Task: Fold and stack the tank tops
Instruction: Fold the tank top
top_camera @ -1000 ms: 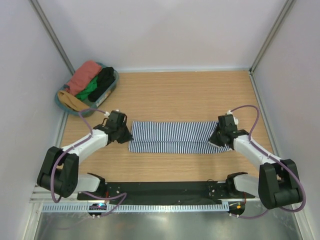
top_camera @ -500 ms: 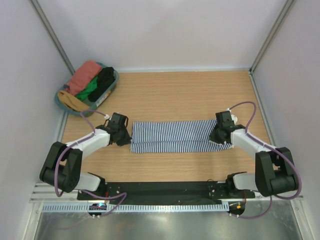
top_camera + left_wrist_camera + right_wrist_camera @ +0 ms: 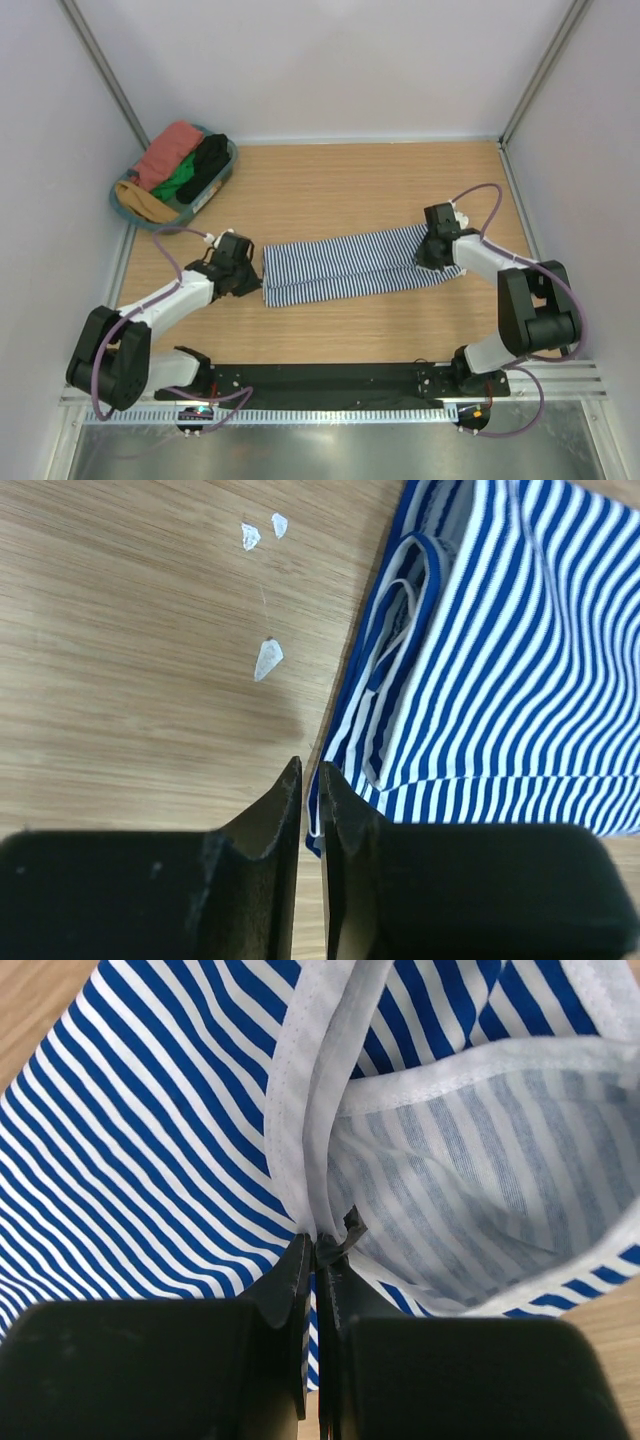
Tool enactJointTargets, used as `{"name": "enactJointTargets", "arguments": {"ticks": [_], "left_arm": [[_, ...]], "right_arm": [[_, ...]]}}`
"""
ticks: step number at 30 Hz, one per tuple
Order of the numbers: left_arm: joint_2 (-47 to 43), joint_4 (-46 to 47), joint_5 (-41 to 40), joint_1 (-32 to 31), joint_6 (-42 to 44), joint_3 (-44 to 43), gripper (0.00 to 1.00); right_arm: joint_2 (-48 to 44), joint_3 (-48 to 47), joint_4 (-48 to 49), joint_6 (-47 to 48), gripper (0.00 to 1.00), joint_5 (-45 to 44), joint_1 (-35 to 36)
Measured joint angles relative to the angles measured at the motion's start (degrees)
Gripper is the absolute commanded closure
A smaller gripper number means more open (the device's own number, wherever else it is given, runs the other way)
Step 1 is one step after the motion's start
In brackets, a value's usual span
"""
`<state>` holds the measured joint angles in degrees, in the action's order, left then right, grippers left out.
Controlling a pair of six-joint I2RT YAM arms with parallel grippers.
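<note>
Top (image 3: 350, 265) now slants: right end swung toward 12 o'clock.
My right gripper (image 3: 313, 1245) pinches its trim (image 3: 300, 1110), left gripper (image 3: 310, 775) is empty at its left edge; fold beginning.

A blue basket (image 3: 228, 172) sits at the wooden table's (image 3: 380, 190) far-left corner; 3 white flecks (image 3: 267, 658) dot the wood.

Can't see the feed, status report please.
Left gripper nearly shut, empty, at striped top edge. Right gripper shut on its trim. Top flat between them. Basket well aside.
</note>
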<state>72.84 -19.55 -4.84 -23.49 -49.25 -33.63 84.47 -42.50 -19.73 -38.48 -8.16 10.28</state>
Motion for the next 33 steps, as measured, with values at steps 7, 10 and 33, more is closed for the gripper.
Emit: {"name": "enactJointTargets", "arguments": {"ticks": [7,10,33], "left_arm": [[-4.7,-0.6,-0.6,0.0,-0.8,0.1,0.44],[-4.2,-0.8,-0.2,0.0,-0.7,-0.8,0.44],[8.5,12.0,1.9,-7.6,-4.7,-1.0,1.00]], "right_arm": [[6.1,-6.1,0.4,1.9,0.98,-0.5,0.0],[6.2,-6.1,0.4,2.0,0.98,-0.5,0.0],[15.2,-15.9,0.0,2.6,0.98,-0.2,0.0]]}}
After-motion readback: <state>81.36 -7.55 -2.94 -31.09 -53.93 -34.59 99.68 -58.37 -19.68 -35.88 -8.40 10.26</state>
